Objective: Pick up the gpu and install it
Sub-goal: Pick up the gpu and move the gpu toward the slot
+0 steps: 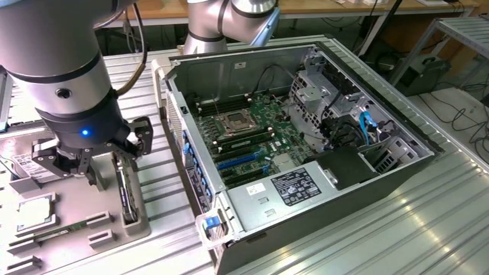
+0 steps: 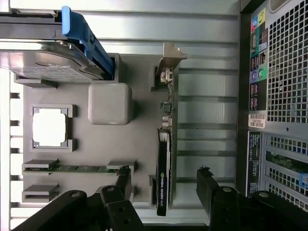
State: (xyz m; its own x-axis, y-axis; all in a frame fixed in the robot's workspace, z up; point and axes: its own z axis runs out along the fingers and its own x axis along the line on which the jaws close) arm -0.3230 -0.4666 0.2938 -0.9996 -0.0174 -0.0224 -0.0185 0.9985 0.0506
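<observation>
My fingers (image 2: 124, 183) were wide open. They held nothing. One finger was on each side of the gpu (image 2: 164, 149), and there was a gap on both sides, so I was not touching it yet. I think my gripper (image 2: 164, 172) was spread like that so the thin card could fit in the middle.

The gpu stood up on its thin edge in a slot of the gray tray (image 2: 139, 86). I think the slot kept it standing so that fingers could come down around its two flat sides. Its black end was between my fingers. Its silver bracket (image 2: 171, 55) was at the far end, away from my fingertips.

Past one finger, other parts sat in their own places on the tray. The green memory stick (image 2: 72, 168) was nearest to that finger. Farther out was a square chip (image 2: 49, 126), and a gray block (image 2: 109, 103) was beside it. Farthest off was the hard drive (image 2: 43, 60) with its blue handle. Each one had little walls around it, and I think those stopped it from sliding.

Past my other finger was the computer case (image 1: 306, 143). It lay on its side with the cover off, so the green board (image 1: 260, 137) inside faced up. The blue slots (image 1: 240, 163) on the board had no card in them. The gpu was not in yet.
</observation>
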